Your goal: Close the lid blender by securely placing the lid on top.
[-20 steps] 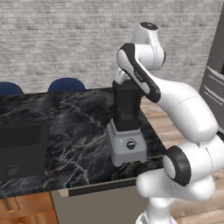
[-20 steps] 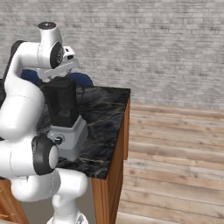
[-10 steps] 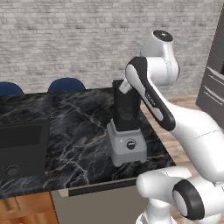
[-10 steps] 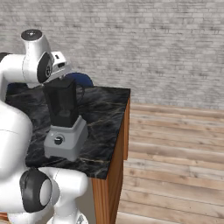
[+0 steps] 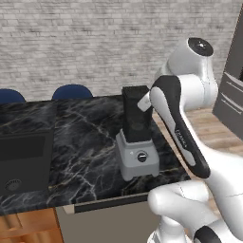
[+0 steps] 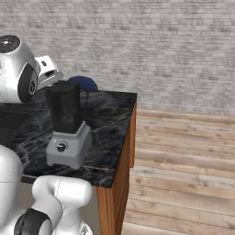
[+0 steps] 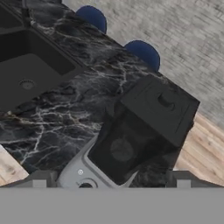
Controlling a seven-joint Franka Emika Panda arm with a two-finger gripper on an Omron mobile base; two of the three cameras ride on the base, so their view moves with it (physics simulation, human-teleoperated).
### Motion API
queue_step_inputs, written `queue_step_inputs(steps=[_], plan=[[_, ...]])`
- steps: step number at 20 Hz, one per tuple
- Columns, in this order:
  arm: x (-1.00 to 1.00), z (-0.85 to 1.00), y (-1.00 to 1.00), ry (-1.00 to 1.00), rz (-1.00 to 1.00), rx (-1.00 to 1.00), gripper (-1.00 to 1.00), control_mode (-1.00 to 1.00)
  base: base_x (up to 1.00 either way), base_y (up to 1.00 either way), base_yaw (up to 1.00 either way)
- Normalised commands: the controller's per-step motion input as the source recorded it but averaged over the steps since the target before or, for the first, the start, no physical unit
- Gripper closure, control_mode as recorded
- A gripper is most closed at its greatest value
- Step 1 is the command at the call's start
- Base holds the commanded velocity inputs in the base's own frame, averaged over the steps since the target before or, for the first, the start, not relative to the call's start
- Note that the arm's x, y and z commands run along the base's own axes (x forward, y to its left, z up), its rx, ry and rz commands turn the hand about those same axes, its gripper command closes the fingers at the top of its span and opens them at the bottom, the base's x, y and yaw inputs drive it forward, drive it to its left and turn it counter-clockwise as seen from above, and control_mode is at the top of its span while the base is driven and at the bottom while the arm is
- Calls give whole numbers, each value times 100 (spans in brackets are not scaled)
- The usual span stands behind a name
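We see the blender standing upright near the front right corner of the dark marble surface, grey base with its black knob facing us, tall black jar above. The lid sits flat on top of the jar, square with it, a small raised knob at its centre. From the hand camera we look down on lid and jar from above. The tool hangs in front of the blender with its fingertips spread wide, one to each side, nothing between them and nothing touched. The white arm bends just right of the jar. A black sink lies in the surface to the left. Two blue chair backs stand beyond the far edge.
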Motion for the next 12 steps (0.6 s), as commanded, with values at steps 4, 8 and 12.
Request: queue_step_inputs(steps=[4,8,12], plan=[[-58,15,0,-8,0,0,-100,-100,0,0,0],[-45,0,0,-14,0,0,-100,-100,0,0,0],[-39,0,0,-19,0,0,-100,-100,0,0,0]])
